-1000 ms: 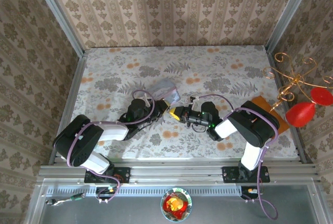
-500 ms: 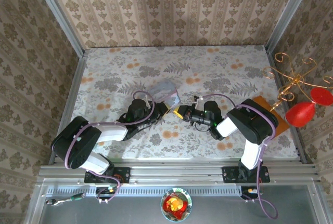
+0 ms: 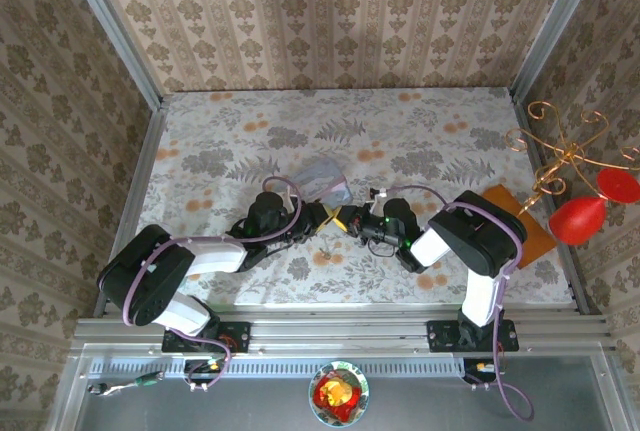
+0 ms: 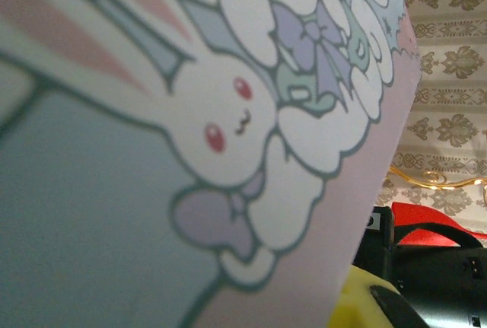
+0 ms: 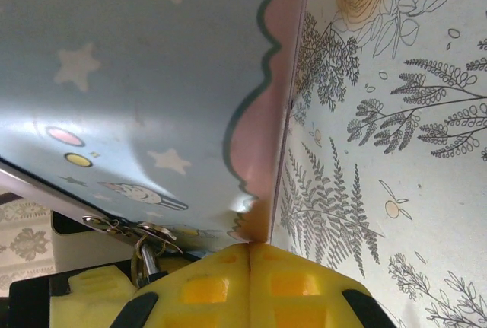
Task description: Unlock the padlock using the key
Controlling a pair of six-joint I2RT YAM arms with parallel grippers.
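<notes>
The pale blue tin (image 3: 322, 180) lies mid-table, and its bunny-printed lid (image 4: 228, 115) is very close in the left wrist view. A thin silvery shackle (image 5: 145, 256) hangs from the tin's latch (image 5: 125, 227). The padlock's dark body is hidden behind yellow fingers. My right gripper (image 5: 250, 267) is at the tin's pink corner, its yellow pads pressed together. No key shows between them. My left gripper (image 3: 317, 216) lies at the tin's near edge, tip to tip with the right gripper (image 3: 344, 219). Its jaws are nearly closed.
An orange mat (image 3: 520, 219) lies at the right edge, beside a gold wire stand (image 3: 562, 156) carrying red ornaments (image 3: 578, 217). A metal rail (image 3: 340, 329) runs along the near edge, and wallpapered walls close in the other three sides.
My left gripper has slid a little toward the table's near edge. The right gripper has stayed close by, so the two tips now meet.
</notes>
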